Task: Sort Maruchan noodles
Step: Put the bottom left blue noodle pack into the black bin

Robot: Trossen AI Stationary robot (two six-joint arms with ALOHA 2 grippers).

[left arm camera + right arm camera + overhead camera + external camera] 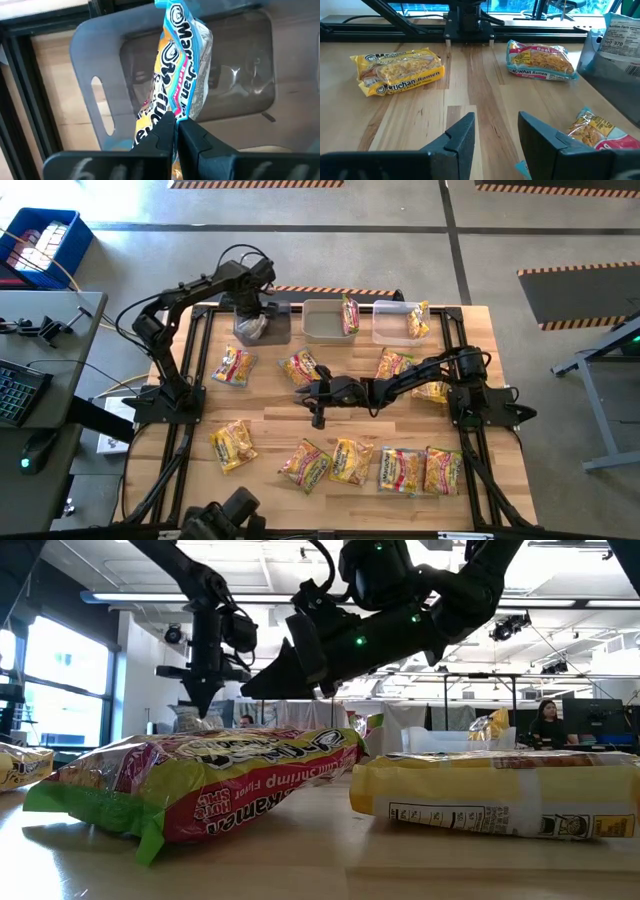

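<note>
My left gripper (250, 315) (175, 131) points down, shut, over the grey far-left bin (262, 325). A blue-and-yellow Maruchan packet (182, 75) stands on edge in that bin, right under the fingertips. My right gripper (303, 393) (496, 131) hovers open over the table's middle with nothing between its fingers. Several yellow packets lie flat on the table, among them one (233, 365) at the left, one (300, 366) beside the right gripper, and a row along the near edge (351, 461). My left gripper's shut fingertips (165, 131) stand in front of the near end of the packet in the bin. I cannot tell whether they touch it. The packet stands on edge inside the bin.
The middle bin (322, 328) holds a packet (349, 313) and the right bin (392, 330) holds another (418, 320). More packets lie under the right arm (392, 364) (432, 391). A dark frame (200, 370) edges the table. People and desks show in the room beyond (548, 725).
</note>
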